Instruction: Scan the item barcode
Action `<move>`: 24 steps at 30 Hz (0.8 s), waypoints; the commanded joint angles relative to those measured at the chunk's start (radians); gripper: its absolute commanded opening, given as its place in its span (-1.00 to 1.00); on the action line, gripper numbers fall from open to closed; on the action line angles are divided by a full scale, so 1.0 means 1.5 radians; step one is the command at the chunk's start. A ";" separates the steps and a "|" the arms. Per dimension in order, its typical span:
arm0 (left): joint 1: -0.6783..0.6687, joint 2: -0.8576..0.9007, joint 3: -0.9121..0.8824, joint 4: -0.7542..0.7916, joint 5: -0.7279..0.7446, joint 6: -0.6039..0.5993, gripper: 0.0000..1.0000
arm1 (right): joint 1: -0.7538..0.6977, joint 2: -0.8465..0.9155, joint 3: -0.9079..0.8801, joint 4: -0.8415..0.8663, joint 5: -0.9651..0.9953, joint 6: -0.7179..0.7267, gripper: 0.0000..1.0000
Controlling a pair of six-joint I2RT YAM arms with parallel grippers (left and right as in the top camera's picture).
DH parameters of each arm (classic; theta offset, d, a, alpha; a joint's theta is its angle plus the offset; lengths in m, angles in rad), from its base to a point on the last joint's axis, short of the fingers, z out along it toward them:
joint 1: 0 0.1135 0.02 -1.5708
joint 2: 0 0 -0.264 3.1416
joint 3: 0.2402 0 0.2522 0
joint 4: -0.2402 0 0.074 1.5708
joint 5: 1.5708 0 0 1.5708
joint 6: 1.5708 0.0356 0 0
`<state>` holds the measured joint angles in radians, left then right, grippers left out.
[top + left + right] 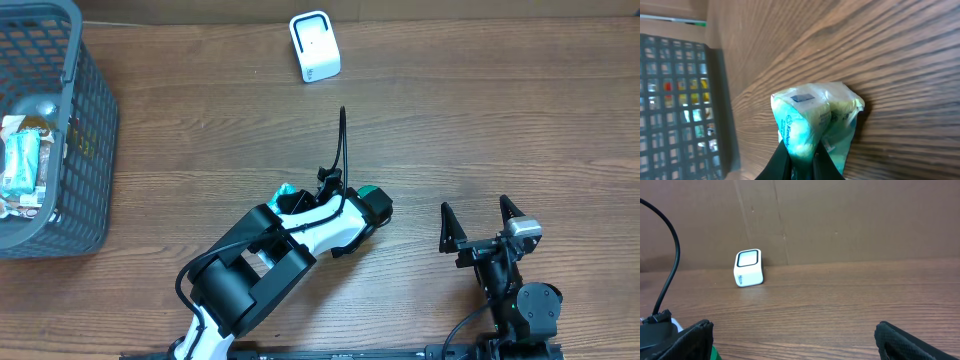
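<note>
Packet (812, 117) of soft plastic was pinched at one edge by the left gripper (801, 150); it could slip or twist, so the scanner (314, 46) would not read it.

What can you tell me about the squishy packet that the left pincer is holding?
The packet is a soft, crinkly plastic pack, pale green and white with teal print and a small dark blue patch. The left pincer pinches one end, so the rest bulges out. It is just over the wooden table; whether it touches, I cannot tell.
</note>
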<state>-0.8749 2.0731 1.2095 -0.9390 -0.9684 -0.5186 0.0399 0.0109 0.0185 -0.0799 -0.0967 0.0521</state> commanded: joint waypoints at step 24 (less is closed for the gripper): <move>0.026 -0.188 0.025 0.003 0.138 -0.033 1.00 | 0.000 -0.005 -0.007 0.002 0.006 0.000 1.00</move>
<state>-0.8669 1.9396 1.2114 -0.9409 -0.8703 -0.5995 0.0399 0.0109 0.0185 -0.0795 -0.0967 0.0517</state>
